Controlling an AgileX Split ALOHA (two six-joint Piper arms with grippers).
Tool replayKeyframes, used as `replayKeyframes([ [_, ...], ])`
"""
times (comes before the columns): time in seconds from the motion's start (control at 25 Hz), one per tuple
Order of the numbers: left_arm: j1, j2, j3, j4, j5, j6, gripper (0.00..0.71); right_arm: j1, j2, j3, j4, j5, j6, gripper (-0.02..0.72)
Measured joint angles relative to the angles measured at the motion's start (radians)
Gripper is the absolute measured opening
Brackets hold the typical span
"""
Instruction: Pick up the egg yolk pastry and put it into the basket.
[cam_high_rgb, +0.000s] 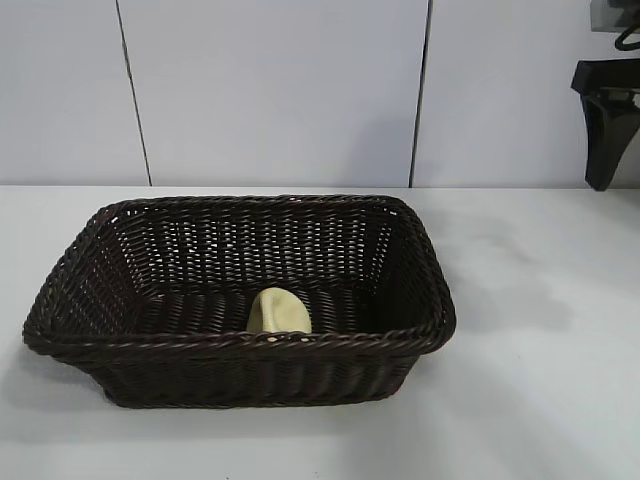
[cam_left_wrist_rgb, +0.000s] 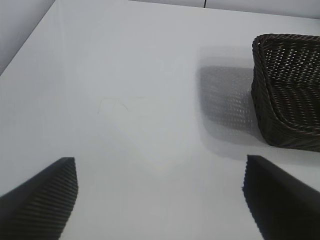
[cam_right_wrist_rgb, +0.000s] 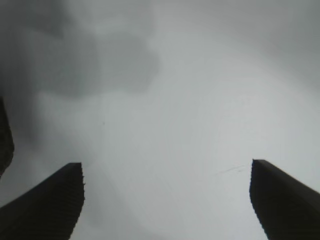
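Observation:
The dark brown wicker basket (cam_high_rgb: 240, 300) stands on the white table in the exterior view. The pale cream-yellow egg yolk pastry (cam_high_rgb: 279, 312) lies inside it, against the near wall. My right gripper (cam_high_rgb: 606, 120) hangs high at the far right, away from the basket; in its wrist view the right gripper (cam_right_wrist_rgb: 166, 200) is open and empty over bare table. My left gripper (cam_left_wrist_rgb: 160, 195) is out of the exterior view; in its wrist view it is open and empty, with a corner of the basket (cam_left_wrist_rgb: 290, 90) off to one side.
The white table (cam_high_rgb: 540, 380) spreads around the basket. A white panelled wall (cam_high_rgb: 280, 90) closes the back.

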Motion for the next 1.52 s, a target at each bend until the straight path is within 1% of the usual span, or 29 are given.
replayKeyframes([
  [0.2,0.000,0.000,0.000,0.000,0.000,0.000,0.652,0.000,-0.114,0.021,0.000,0.001,-0.001,0.642],
  [0.44,0.000,0.000,0.000,0.000,0.000,0.000,0.652,0.000,-0.377,0.155,0.008,0.015,-0.002,0.642],
  [0.84,0.000,0.000,0.000,0.000,0.000,0.000,0.652,0.000,-0.851,0.532,0.008,0.026,-0.023,0.642],
  [0.96,0.000,0.000,0.000,0.000,0.000,0.000,0.652,0.000,-0.981,0.643,-0.007,0.019,-0.026,0.642],
  [1.16,0.000,0.000,0.000,0.000,-0.001,0.000,0.652,0.000,-1.185,0.801,-0.008,0.013,-0.027,0.641],
  [1.36,0.000,0.000,0.000,0.000,-0.001,0.000,0.652,0.000,-1.335,0.915,-0.009,-0.032,-0.028,0.641],
  [1.52,0.000,0.000,0.000,0.000,-0.001,0.000,0.652,0.000,-1.379,0.948,-0.009,-0.125,-0.027,0.641],
])
